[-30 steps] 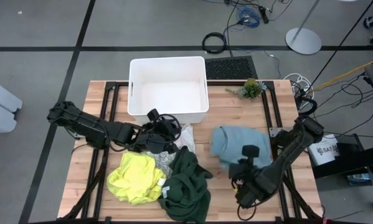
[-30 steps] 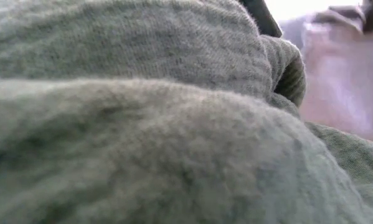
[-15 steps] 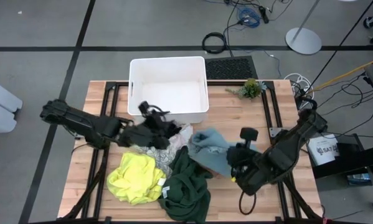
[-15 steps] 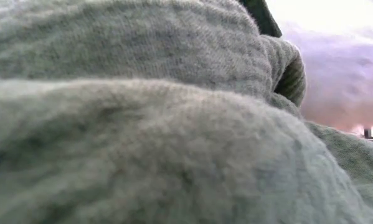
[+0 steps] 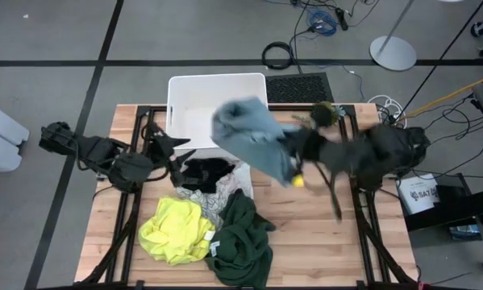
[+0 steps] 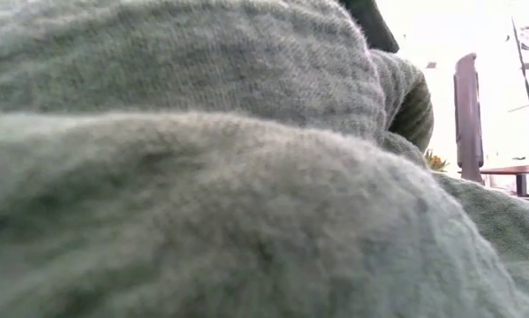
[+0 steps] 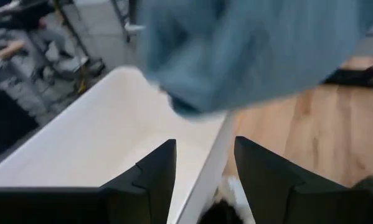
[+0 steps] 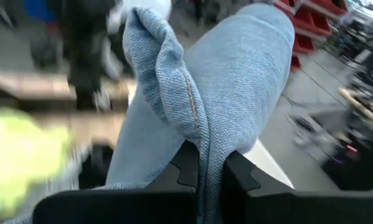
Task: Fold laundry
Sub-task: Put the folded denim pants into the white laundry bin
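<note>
Wooden slats make up my table [image 5: 322, 217], with grey floor all around it and cables beyond the far edge.

Going left to right: my left gripper [image 5: 173, 155] is raised at the left, beside the near left corner of the bin [image 5: 176, 97]. Its jaws stand apart with nothing between them; its wrist view shows the bin's rim and some black and white cloth through the gap. Just past its tips lies the black garment [image 5: 205, 171], with the patterned white one [image 5: 239, 179] touching it. Nearer the front edge lie the yellow garment [image 5: 175, 229] and, right of it, the green one [image 5: 243, 242], which fills the low view [image 6: 202, 177].

Further right, the blue garment [image 5: 253, 137] hangs in the air over the bin's right side and the table beside it. My right gripper [image 5: 299, 151] is closed on a fold of it: the wrist view shows cloth [image 8: 198, 112] bunched between my fingers [image 8: 248, 177] and spilling over them.

All of this is soft and light, I judge, and it will sag wherever I am not holding it. Held by a bunch as it is now, the blue piece drapes in a lump. A hem or a corner would be the better hold, ideally one in each gripper, so it can be drawn flat on the bare wood at the right.
</note>
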You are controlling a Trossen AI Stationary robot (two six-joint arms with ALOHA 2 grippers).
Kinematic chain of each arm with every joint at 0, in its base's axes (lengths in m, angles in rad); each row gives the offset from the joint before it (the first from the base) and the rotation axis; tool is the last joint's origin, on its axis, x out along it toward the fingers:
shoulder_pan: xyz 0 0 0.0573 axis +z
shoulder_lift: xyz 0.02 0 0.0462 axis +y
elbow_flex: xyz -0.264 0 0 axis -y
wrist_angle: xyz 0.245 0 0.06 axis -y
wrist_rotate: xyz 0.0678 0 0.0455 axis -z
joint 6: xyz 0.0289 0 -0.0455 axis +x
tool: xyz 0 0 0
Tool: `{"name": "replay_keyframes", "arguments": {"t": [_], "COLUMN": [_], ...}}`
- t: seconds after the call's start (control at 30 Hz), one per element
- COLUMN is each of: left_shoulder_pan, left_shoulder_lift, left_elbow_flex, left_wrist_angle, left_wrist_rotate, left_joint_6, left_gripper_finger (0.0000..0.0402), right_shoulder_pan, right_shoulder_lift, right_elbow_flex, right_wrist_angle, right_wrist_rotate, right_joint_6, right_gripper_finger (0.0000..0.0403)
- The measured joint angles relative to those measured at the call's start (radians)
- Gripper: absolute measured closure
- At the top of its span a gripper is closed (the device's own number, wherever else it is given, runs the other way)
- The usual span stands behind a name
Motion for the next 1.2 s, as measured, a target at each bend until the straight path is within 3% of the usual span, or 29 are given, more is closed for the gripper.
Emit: {"name": "replay_keyframes", "arguments": {"t": [0.13,0.27,0.5,0.73,1.0,1.2], "left_shoulder_pan": [-0.058,-0.157,-0.304,-0.394,-0.478,-0.499], "left_shoulder_lift": [0.001,-0.007,-0.014,-0.015,0.026,0.026], "left_elbow_flex": [-0.013,-0.109,-0.254,-0.262,-0.263,-0.264], "left_wrist_angle": [-0.125,-0.136,-0.083,0.037,0.064,0.068], "left_wrist_rotate": [-0.046,-0.124,-0.286,-0.363,-0.455,-0.487], "left_joint_6": [-0.150,-0.278,-0.488,-0.481,-0.479,-0.456], "left_gripper_finger": [0.0229,0.0229,0.0229,0.0229,0.0229,0.0229], "right_shoulder_pan": [-0.184,-0.357,-0.575,-0.690,-0.668,-0.635], "right_shoulder_lift": [0.001,0.022,0.154,0.310,0.484,0.567], "right_elbow_flex": [0.013,0.016,0.014,0.014,0.016,0.015], "right_wrist_angle": [0.254,0.401,0.565,0.737,0.921,1.069], "right_wrist_rotate": [-0.239,-0.445,-0.629,-0.693,-0.714,-0.768], "right_joint_6": [-0.116,-0.072,0.102,0.386,0.698,0.836], "right_gripper_finger": [0.0387,0.0390,0.0390,0.0390,0.0390,0.0390]}}
